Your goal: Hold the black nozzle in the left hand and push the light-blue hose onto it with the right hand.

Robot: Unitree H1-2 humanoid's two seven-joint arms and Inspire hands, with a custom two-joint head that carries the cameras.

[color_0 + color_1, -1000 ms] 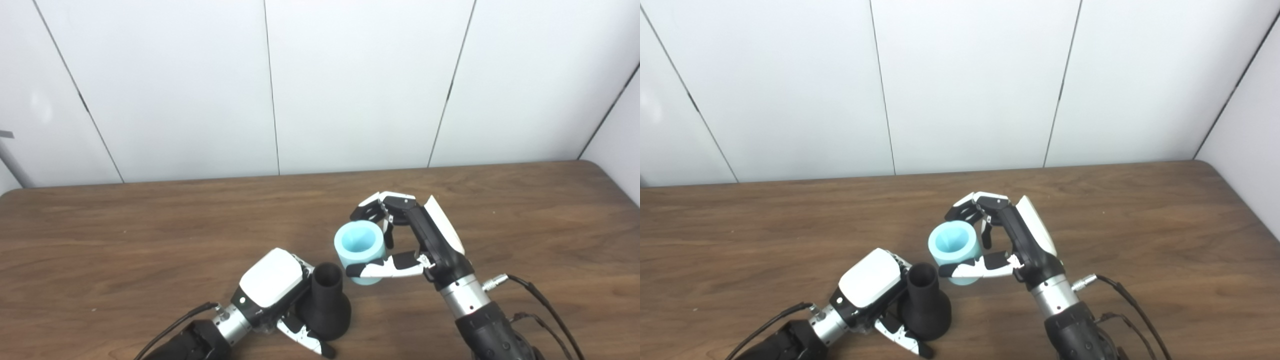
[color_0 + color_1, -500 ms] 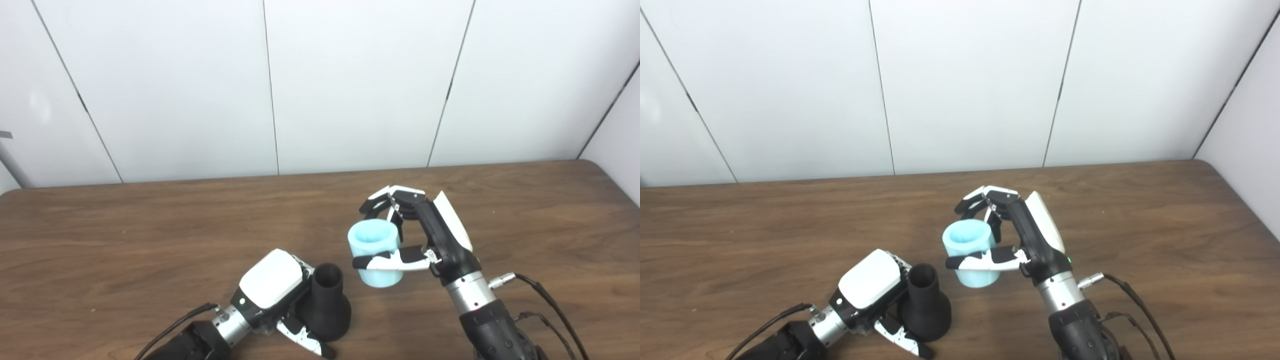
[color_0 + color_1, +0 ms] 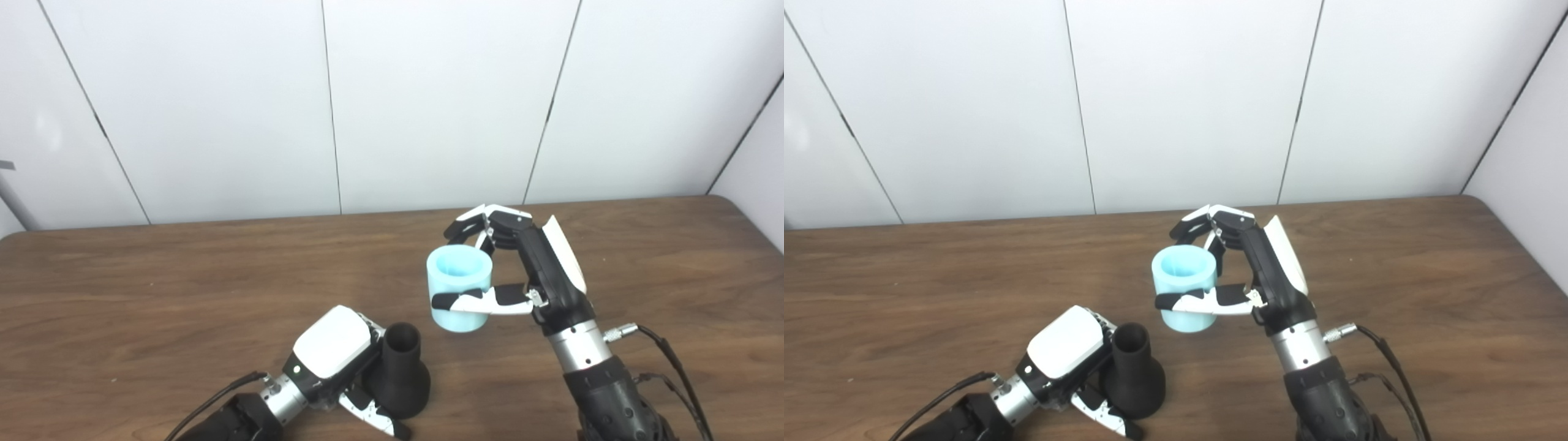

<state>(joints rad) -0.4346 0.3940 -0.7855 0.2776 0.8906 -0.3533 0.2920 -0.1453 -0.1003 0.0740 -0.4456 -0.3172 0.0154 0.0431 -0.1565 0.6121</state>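
Observation:
The black nozzle (image 3: pixel 397 372) stands upright near the table's front edge, narrow neck up and flared base down. My left hand (image 3: pixel 335 357) is shut on it from the left, with its thumb along the base. The light-blue hose (image 3: pixel 459 288), a short wide tube with its open end up, is held above the table to the upper right of the nozzle. My right hand (image 3: pixel 531 272) is shut on it, thumb across its front and fingers behind its rim. A gap separates hose and nozzle.
The brown wooden table (image 3: pixel 153 288) reaches back to a white panelled wall (image 3: pixel 429 98). Black cables (image 3: pixel 670 373) trail from my right wrist at the lower right. A cable (image 3: pixel 211 398) also runs from my left wrist.
My right hand has carried the hose up and slightly right. The left hand and the nozzle have stayed put.

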